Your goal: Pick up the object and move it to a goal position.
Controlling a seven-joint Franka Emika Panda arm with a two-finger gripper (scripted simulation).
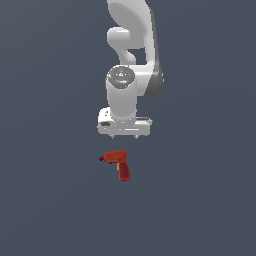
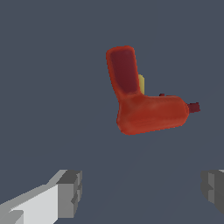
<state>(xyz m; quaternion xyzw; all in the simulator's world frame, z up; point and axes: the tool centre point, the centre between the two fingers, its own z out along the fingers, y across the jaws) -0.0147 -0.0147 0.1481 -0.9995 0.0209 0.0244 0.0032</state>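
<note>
The red drill [image 1: 117,162] lies on its side on the flat grey floor, its dark nose tip pointing to the exterior view's left and its handle with a yellowish mark towards the camera. My gripper [image 1: 125,136] hangs above and just behind it, pointing down, not touching it. In the wrist view the drill [image 2: 144,109] lies ahead of the gripper [image 2: 142,190], outside the gap between the fingers. The fingers [image 2: 70,192] stand wide apart with nothing between them.
A plain dark grey floor [image 1: 50,200] fills both views. The white arm [image 1: 132,45] rises behind the gripper. No goal marker or other object shows.
</note>
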